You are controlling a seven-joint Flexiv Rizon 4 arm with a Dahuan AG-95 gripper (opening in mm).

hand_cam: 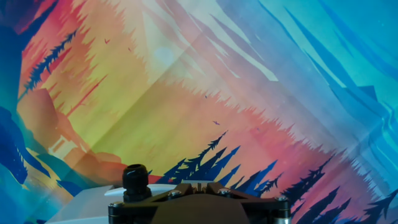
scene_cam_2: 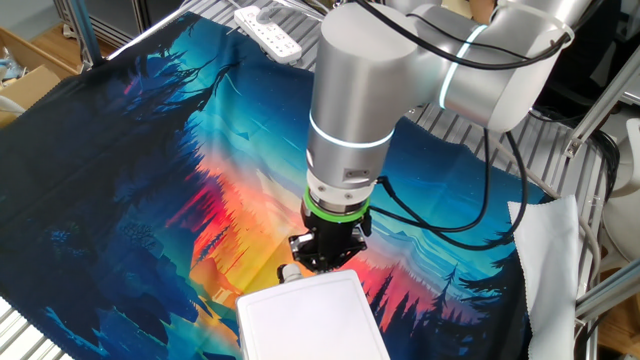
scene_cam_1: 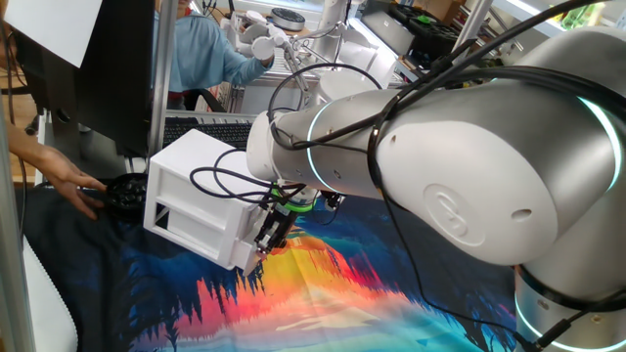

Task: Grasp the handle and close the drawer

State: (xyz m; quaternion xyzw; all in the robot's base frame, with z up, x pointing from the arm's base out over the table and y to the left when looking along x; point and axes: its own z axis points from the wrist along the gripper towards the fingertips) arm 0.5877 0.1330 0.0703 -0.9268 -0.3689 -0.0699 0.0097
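Note:
The white cabinet [scene_cam_1: 196, 196] stands on the painted cloth, its front turned toward the arm. My gripper [scene_cam_1: 267, 235] hangs tight against that front, near its lower corner, with the fingers shut together. The handle is hidden behind the fingers in every view, and I cannot tell if it is pinched. The drawer front is only partly covered by the gripper. From above, the gripper [scene_cam_2: 325, 252] sits right at the cabinet's top edge [scene_cam_2: 310, 315], with a small pale part [scene_cam_2: 288, 272] beside it. In the hand view a white plastic surface [hand_cam: 87, 204] shows at the lower left, by the shut gripper [hand_cam: 190, 184].
A person's hand [scene_cam_1: 73, 186] rests by a black object [scene_cam_1: 125, 193] left of the cabinet. A white power strip [scene_cam_2: 268, 32] lies at the cloth's far edge. The cloth [scene_cam_2: 150, 170] spreads out in front of the cabinet. The arm's cables [scene_cam_1: 230, 181] loop across the cabinet.

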